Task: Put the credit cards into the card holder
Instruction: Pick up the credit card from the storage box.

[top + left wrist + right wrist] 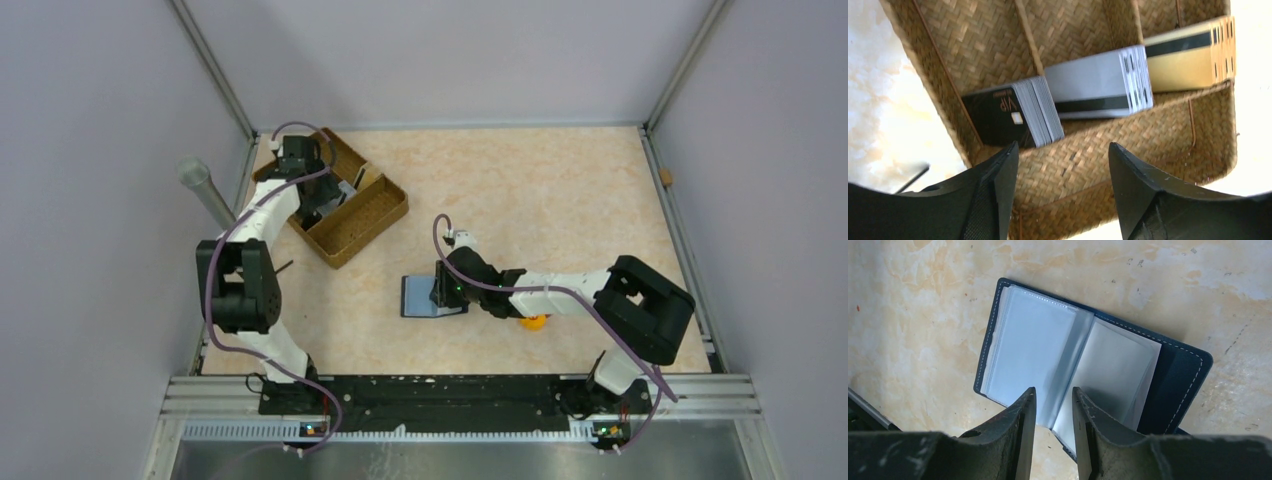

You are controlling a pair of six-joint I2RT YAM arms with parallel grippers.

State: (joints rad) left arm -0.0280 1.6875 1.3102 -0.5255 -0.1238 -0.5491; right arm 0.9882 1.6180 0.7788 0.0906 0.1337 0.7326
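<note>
The credit cards stand in stacks in a brown woven tray (1148,145): a black stack (995,117), a silver stack (1093,85) and a gold stack (1185,57). My left gripper (1063,155) hangs open just above the tray, its fingertips short of the black and silver stacks and touching neither. The card holder (1038,347) lies spread open on the table, dark navy outside with clear sleeves inside. My right gripper (1054,392) is over its near edge at the fold, jaws a narrow gap apart with nothing between them. From above, the card holder (418,297) sits mid-table.
The woven tray (345,250) stands at the back left, with the left gripper (318,205) over it. A small yellow-orange piece (535,322) shows under the right arm. A grey post (205,190) rises at the left wall.
</note>
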